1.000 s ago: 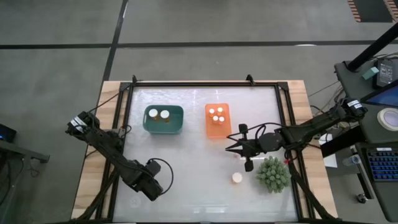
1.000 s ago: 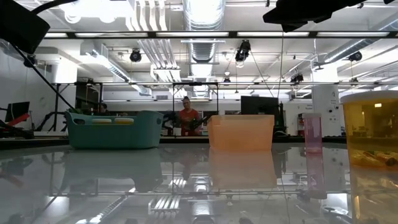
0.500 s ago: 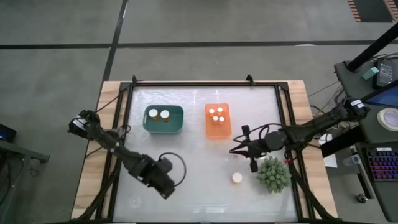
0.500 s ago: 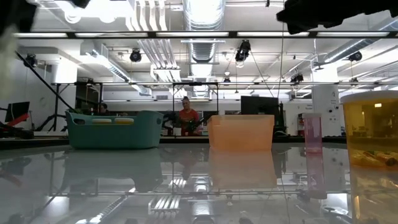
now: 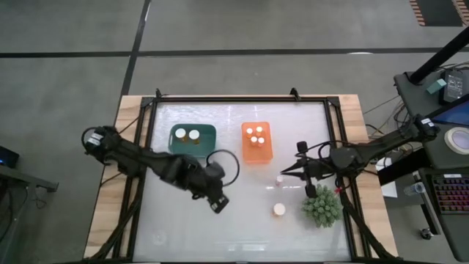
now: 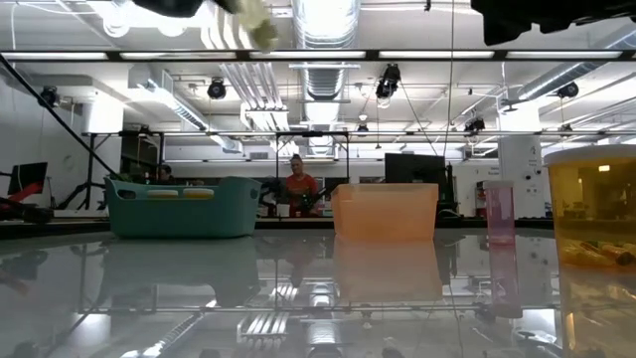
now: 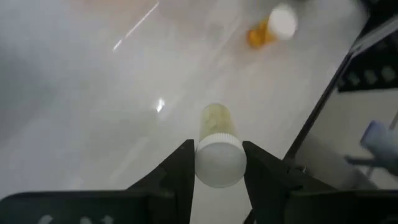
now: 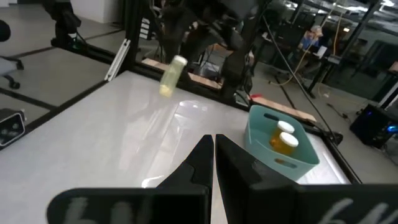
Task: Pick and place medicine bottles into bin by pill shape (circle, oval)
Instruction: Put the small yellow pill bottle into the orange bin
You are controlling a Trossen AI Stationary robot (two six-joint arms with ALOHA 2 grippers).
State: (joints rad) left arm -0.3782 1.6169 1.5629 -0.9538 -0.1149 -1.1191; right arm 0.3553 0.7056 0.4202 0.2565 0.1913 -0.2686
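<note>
My left gripper [image 5: 218, 204] hangs over the table's middle front, shut on a pale yellowish bottle with a white cap [image 7: 217, 163]. The bottle also shows in the right wrist view [image 8: 172, 76]. My right gripper [image 5: 282, 173] is shut and empty, right of the orange bin [image 5: 257, 152]. A small pinkish bottle [image 5: 279, 178] stands just off its tips. An amber bottle with a white cap [image 5: 279, 210] stands nearer the front and also shows in the left wrist view [image 7: 273, 28]. The teal bin [image 5: 193, 152] holds two bottles, the orange bin four. My left gripper pinches the bottle at its white cap end [image 7: 217, 168] between its two fingers. The fingers slant down from above. The bottle's pale body [image 7: 216, 119] sticks out past the fingertips, tilted, lifted clear of the table.
A spiky green plant [image 5: 322, 204] stands at the front right, close to my right arm. Both bins sit side by side in the table's far half. A black frame runs along the table's edges. A person shows far off in the room [image 6: 299, 189].
My left gripper has carried the pale bottle from the table's front left toward the right and a little toward the far edge, clear of the table. My right gripper has drawn back toward the table's right edge, uncovering the small pinkish bottle.
</note>
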